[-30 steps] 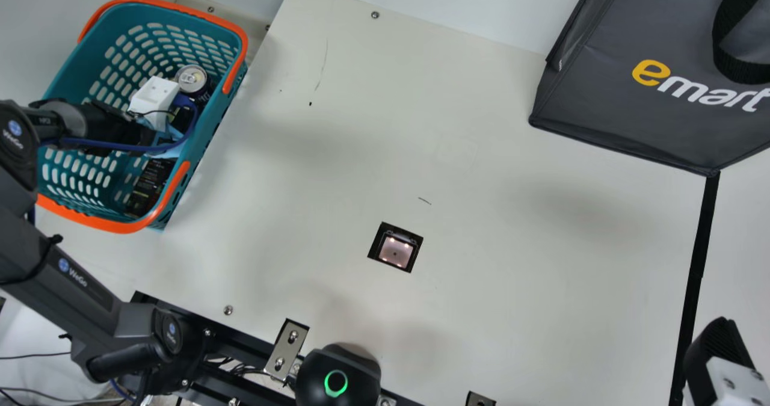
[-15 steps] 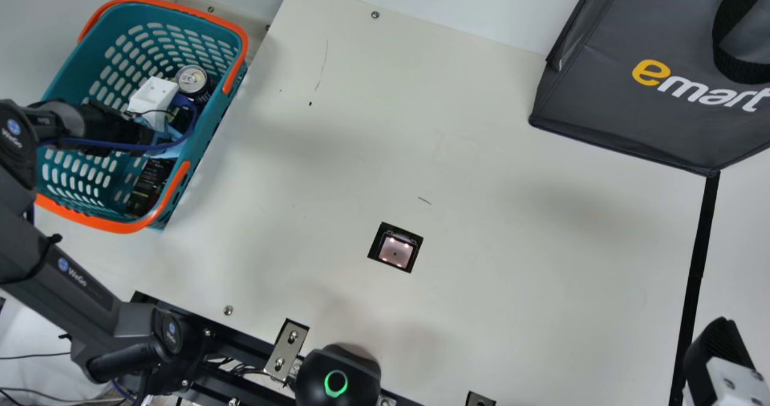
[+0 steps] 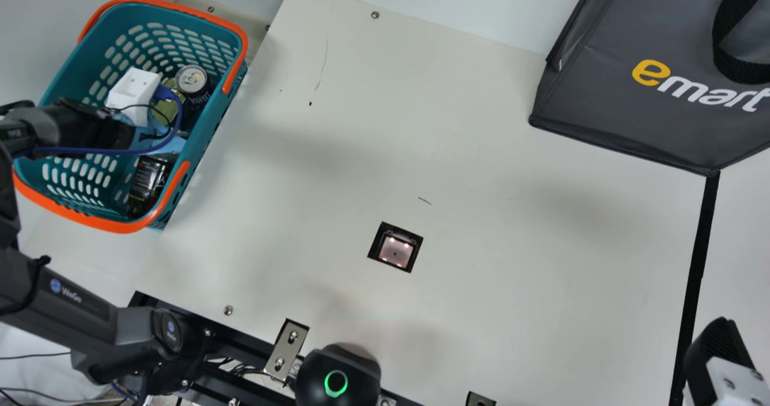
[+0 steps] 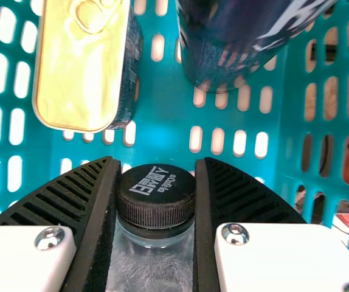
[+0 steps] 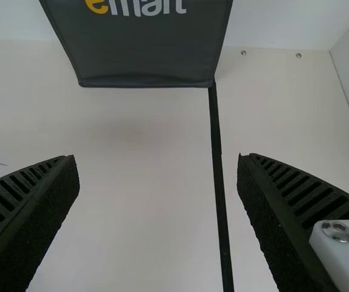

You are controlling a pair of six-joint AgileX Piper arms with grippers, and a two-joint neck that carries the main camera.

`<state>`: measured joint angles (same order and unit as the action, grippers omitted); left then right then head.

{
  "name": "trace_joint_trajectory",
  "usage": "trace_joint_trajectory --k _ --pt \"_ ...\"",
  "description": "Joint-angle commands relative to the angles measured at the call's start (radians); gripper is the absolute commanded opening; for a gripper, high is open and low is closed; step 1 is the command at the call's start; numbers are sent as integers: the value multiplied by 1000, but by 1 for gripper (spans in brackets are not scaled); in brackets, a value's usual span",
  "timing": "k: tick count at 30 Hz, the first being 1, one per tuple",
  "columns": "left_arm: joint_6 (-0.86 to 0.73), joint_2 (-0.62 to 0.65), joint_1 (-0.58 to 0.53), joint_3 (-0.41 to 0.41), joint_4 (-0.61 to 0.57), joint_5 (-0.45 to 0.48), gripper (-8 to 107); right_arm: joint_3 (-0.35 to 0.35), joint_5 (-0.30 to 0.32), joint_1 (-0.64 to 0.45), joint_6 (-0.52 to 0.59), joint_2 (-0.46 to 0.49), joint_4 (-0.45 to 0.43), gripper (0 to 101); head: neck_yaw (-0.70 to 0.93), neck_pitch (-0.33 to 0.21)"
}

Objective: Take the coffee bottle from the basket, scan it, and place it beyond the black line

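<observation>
Clasping the coffee bottle [image 4: 152, 261], the left gripper [image 3: 133, 96] is closed against its cap [image 4: 156, 208].

- In basket [image 3: 72, 72], left wrist view: base of bottle [image 4: 156, 204], top of can [image 4: 232, 45] cut off
- Right of basket, main view: bag [image 3: 619, 105] cut off

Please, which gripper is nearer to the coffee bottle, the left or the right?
Left. The left gripper has its fingers on both sides of the coffee bottle, inside the basket. The right gripper is near the black line, across the table.
</observation>
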<state>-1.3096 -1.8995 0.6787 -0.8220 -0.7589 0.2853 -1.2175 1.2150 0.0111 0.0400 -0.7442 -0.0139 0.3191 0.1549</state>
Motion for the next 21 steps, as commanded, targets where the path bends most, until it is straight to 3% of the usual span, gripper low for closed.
trace_joint_trajectory --k 1,21 --pt "8 34 9 6 12 19 10 0 0 0 0 0 0 91 2 -17" --pt "58 315 167 23 119 272 10 0 -1 0 0 0 0 91 2 -17"
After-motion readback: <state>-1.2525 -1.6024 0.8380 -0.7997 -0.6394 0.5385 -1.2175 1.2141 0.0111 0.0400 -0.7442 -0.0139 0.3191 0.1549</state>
